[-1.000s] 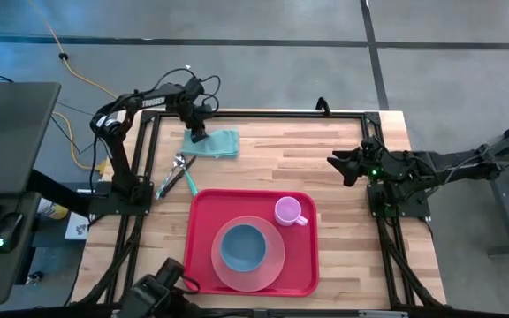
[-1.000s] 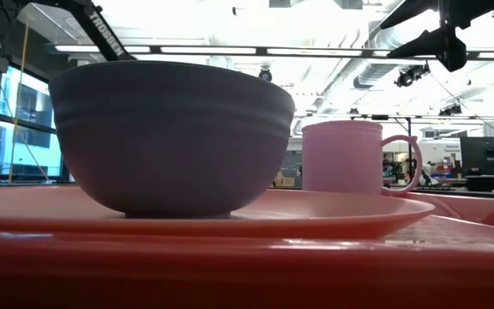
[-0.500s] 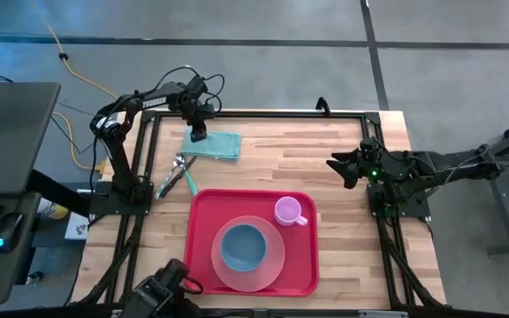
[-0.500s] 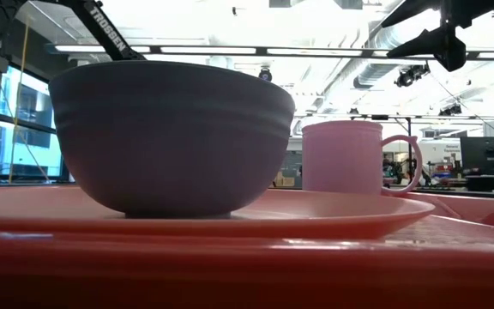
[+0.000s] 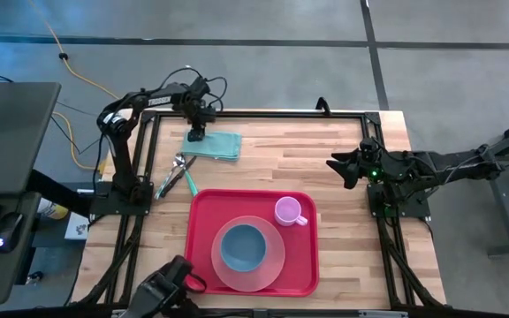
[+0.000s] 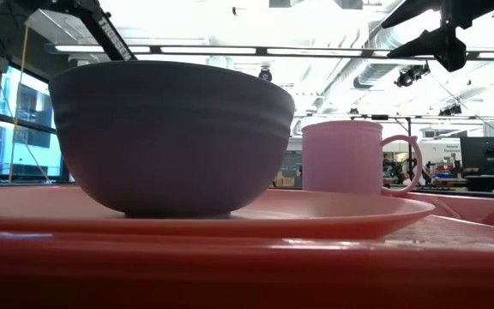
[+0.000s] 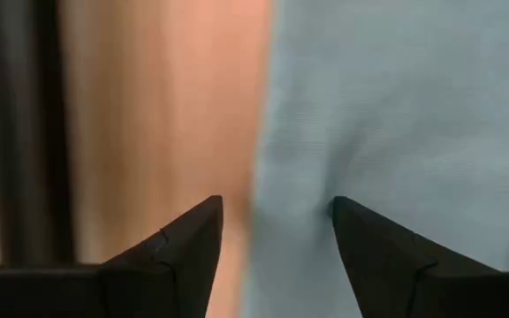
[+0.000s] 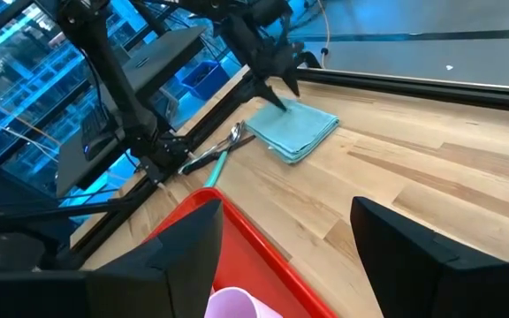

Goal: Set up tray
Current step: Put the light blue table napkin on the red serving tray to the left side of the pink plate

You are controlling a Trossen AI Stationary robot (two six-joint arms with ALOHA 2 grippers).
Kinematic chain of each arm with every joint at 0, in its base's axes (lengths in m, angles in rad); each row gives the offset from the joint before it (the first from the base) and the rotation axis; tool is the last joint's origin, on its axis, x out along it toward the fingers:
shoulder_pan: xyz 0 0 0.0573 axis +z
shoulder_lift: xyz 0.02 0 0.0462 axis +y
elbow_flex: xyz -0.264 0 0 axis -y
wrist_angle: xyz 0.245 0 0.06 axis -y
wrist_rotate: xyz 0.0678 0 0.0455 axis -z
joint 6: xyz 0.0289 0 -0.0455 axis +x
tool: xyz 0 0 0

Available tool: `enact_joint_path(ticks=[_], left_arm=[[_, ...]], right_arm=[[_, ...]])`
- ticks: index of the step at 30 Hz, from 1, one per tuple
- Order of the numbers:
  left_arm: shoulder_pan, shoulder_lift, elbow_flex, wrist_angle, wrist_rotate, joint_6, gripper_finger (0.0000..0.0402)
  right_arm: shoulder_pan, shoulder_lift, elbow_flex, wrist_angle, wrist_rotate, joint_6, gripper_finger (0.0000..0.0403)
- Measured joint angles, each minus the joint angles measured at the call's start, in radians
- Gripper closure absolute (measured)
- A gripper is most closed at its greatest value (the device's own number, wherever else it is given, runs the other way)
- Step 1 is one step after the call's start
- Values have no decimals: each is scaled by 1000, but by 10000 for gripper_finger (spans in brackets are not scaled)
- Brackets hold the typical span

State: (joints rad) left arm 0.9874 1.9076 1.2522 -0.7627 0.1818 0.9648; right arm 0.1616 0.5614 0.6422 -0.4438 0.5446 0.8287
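The red tray [image 5: 203,212] lies at the table's near middle. On it sits a pink plate [image 5: 275,265] with a blue bowl [image 5: 241,247] on top, and a pink mug [image 5: 288,211] stands beside the plate. A folded teal napkin [image 5: 217,145] lies flat at the far left. My left gripper [image 5: 197,134] points down over the napkin's far left corner, open; in the left wrist view its fingers [image 7: 277,208] straddle the napkin's edge [image 7: 263,159]. My right gripper [image 5: 332,163] waits open, raised at the table's right. My left gripper points down at the napkin's far left edge [image 7: 268,221]. One finger [image 7: 369,238] stands over the cloth and the other [image 7: 184,238] over bare wood. Whether either finger touches the napkin I cannot tell.
A spoon and a teal-handled utensil [image 5: 177,175] lie between the napkin and the tray's left far corner. A black frame [image 5: 148,159] runs along the table's left, far and right edges. Bare wood [image 5: 299,150] stretches from the napkin to the right gripper.
My left arm has shifted a little and its wrist has rolled above the napkin's far left corner. The napkin lies where it was.
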Motion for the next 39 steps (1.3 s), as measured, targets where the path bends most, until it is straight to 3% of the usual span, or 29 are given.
enact_joint_path(ticks=[4, 17, 21, 27, 39], left_arm=[[1, 33, 5, -21, 61, 3, 148], [1, 114, 10, -30, 50, -6, 161], [5, 115, 9, -19, 64, -12, 218], [5, 118, 9, -30, 99, -12, 372], [-1, 70, 82, -104, 123, -50, 382]], right_arm=[[0, 0, 0, 0, 6, 0, 171], [0, 0, 0, 0, 6, 6, 171], [0, 0, 0, 0, 5, 7, 171], [0, 0, 0, 0, 5, 7, 171], [0, 0, 0, 1, 4, 3, 171]])
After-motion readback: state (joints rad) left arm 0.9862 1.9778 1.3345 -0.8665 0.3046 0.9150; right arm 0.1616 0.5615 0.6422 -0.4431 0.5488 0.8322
